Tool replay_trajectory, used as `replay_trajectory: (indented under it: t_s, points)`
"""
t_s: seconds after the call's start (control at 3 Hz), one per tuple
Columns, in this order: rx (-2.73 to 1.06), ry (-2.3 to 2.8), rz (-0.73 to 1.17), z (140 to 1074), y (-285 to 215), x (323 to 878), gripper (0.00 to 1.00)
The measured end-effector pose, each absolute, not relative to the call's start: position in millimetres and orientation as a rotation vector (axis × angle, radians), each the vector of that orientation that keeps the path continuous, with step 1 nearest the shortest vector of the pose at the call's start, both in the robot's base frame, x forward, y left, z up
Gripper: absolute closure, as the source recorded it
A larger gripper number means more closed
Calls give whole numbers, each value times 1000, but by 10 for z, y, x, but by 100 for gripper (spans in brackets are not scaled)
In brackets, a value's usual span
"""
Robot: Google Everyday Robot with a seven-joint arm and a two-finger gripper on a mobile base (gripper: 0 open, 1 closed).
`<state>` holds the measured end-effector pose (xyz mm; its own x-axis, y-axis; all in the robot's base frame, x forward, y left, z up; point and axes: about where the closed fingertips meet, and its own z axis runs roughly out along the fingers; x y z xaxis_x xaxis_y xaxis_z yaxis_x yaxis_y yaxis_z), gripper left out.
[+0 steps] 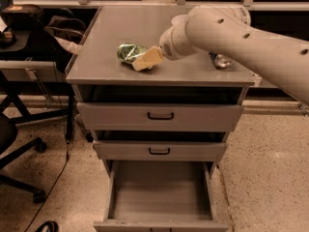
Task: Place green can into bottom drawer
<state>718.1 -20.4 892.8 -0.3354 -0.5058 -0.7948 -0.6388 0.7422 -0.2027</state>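
Above three drawers (159, 150), the tool (146, 60) hovers near the one green can (127, 52).

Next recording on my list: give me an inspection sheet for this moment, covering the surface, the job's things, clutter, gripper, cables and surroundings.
Surface: grey cabinet top, carrying the can and two other items.
Job's things: green can lies on its side on the cabinet top, left of the middle. The bottom drawer is pulled open, with its plain grey interior showing.
Clutter: white bowl at the back; small shiny object on the right side of the top, partly behind the arm.
Gripper: gripper is low over the top, at the can's right end.
Cables: dark cable trails across the floor at left.
Surroundings: office chair at left; two upper drawers with black handles.
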Motion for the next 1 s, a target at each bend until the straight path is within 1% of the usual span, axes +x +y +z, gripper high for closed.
replay_trajectory:
  t_s: [1.0]
  points:
    - [-935,2010,220,8884,91,7343,0]
